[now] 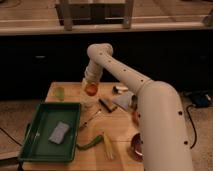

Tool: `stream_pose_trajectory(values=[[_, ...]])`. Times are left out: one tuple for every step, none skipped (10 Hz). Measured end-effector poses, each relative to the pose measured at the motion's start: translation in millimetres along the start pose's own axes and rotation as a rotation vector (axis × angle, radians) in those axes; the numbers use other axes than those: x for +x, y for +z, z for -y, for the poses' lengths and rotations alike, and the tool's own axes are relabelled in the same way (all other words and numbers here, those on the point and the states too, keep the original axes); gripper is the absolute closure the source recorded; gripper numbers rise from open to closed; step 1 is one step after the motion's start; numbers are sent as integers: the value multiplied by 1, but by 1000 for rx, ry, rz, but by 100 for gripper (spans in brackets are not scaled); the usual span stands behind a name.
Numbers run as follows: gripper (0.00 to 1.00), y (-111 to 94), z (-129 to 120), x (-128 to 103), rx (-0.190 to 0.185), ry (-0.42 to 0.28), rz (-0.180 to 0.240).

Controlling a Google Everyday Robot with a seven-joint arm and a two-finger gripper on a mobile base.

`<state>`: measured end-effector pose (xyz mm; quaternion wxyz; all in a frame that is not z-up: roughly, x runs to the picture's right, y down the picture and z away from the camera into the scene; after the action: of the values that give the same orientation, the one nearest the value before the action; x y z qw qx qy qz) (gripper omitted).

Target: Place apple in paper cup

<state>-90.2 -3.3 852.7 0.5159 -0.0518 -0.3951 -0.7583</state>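
Observation:
The apple (91, 90) is small, round and orange-red, and it sits just below my gripper (90, 87) at the far middle of the wooden table (120, 127). The gripper hangs from the white arm (125, 75), which reaches in from the lower right, and it is partly open above the apple. Just below the apple a small whitish paper cup (88, 103) stands on the table, partly hidden by the gripper and hard to make out.
A small light-green cup (59, 93) stands at the far left. A green tray (37, 142) with a grey-blue sponge (59, 133) fills the front left. A dark-red dish (135, 147), a green vegetable (90, 144), a yellow item (108, 145) and dark utensils (107, 105) lie around.

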Motion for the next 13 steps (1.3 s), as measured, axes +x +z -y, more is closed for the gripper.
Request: stream_pose_trajectory(values=[[21, 1, -1, 1, 3, 1, 3], [20, 1, -1, 1, 4, 1, 5], [20, 1, -1, 1, 4, 1, 5], [20, 2, -3, 2, 8, 5, 11], [20, 2, -4, 3, 11, 7, 11], [20, 2, -5, 3, 12, 9, 12], [20, 2, -5, 4, 13, 11, 14], [20, 3, -6, 4, 14, 13, 15], [20, 3, -5, 4, 15, 14, 16], [20, 3, -6, 4, 15, 16, 18], [20, 3, -7, 4, 15, 17, 18], [20, 3, -7, 3, 15, 19, 19], [20, 4, -7, 3, 13, 25, 21]])
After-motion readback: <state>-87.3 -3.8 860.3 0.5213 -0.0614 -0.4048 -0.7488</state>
